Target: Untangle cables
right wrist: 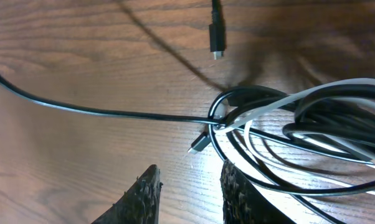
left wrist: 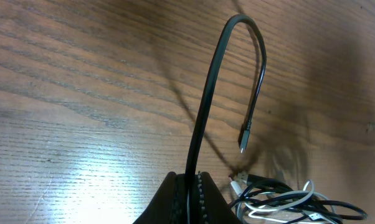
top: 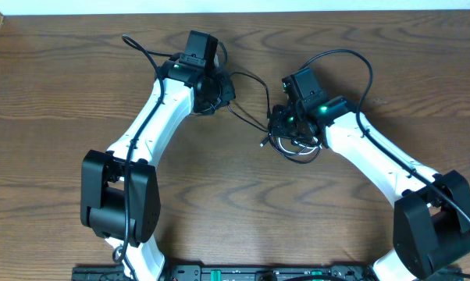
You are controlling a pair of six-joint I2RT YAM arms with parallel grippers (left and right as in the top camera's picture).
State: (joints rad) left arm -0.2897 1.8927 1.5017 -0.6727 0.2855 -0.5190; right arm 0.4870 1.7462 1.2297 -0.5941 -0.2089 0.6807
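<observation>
Overhead view: both arms reach toward the middle of the wooden worktop, with the thin black cable strung between them. The left jaws are clenched on this black cable. In the left wrist view it rises from between them, arches over, and its small plug hangs free above the wood. The cable's other stretch runs to a tangle that lies on the worktop under the right arm's wrist. There, black loops and the thin white cable are coiled together, and 1 black strand pulls taut out of a knot toward the left. The right jaws stand apart, released, with bare wood showing in the gap. Some coils lie beyond 1 fingertip, but nothing is pinched between the 2.
</observation>
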